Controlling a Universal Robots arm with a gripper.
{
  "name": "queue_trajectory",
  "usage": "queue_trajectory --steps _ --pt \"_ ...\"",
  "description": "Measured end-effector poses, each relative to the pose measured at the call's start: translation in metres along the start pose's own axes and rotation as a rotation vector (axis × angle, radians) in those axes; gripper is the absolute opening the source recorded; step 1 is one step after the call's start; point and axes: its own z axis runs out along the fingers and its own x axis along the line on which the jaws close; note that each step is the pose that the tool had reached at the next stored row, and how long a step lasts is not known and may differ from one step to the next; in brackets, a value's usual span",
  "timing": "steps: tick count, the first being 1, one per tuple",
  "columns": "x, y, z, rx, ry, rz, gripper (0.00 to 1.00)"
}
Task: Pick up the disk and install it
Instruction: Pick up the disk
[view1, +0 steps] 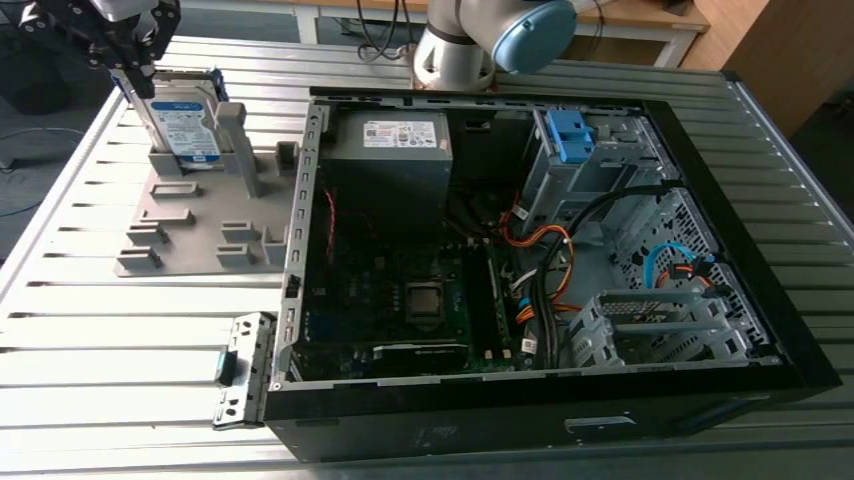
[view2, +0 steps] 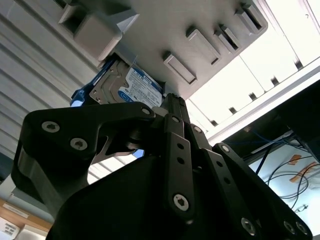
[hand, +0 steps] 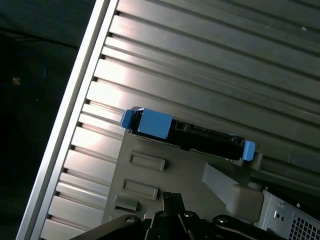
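The disk (view1: 184, 120) stands on edge in a slot of the grey holder (view1: 200, 235) on the table, at the exterior view's left, its white-and-blue label facing out. My gripper (view1: 136, 85) hangs just over the disk's upper corner, fingers together, with nothing between them. In the first wrist view the disk (hand: 185, 131) shows edge-on with its blue carrier frame, a short way beyond my gripper (hand: 169, 197). In the second wrist view the disk's label (view2: 135, 87) peeks out past my gripper (view2: 172, 102), under the holder (view2: 210, 35).
An open computer case (view1: 534, 250) lies on the slatted metal table (view1: 107, 330) to the exterior view's right. Inside it are a grey power supply (view1: 390, 150), a drive cage with a blue bracket (view1: 571, 135) and loose cables. The arm's base (view1: 467, 40) stands behind the case.
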Motion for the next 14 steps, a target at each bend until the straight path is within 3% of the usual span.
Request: queue_trajectory --steps 14 --pt "0.0 0.0 0.0 -0.0011 0.0017 -0.044 0.11"
